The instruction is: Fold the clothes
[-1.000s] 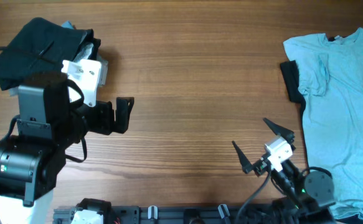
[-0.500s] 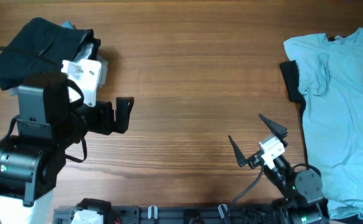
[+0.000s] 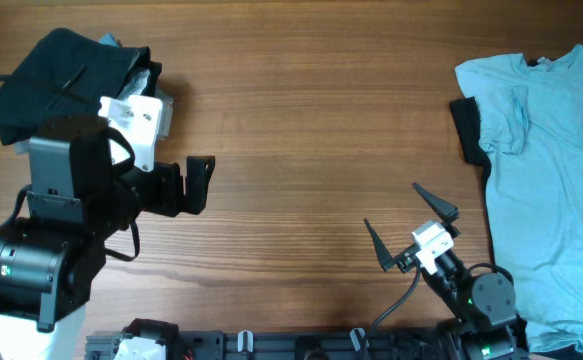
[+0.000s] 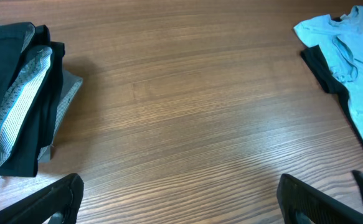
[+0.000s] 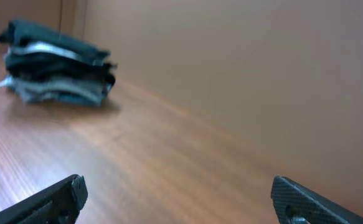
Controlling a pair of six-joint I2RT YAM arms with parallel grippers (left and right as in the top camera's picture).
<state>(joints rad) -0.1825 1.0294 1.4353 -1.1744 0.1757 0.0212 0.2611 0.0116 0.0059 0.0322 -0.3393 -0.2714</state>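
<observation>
Overhead: task judged part done.
- Stack [image 3: 61, 70] of folded clothes lay at the far left corner.
- Blue shirt [image 3: 551, 170] lay flat and unfolded at the right edge, over a dark garment [image 3: 465, 125]; both remained to fold.
- My left gripper [image 3: 203, 186] stood spread, empty.
- My right gripper [image 3: 389, 203] gaped empty near the front edge.
- Table [image 3: 311, 120] gave open room mid-board between the piles.

Beyond the wide-spread right pincer [image 5: 176, 182], a stack of folded clothes [image 5: 58, 63] sits on the table [image 5: 137, 165].
</observation>
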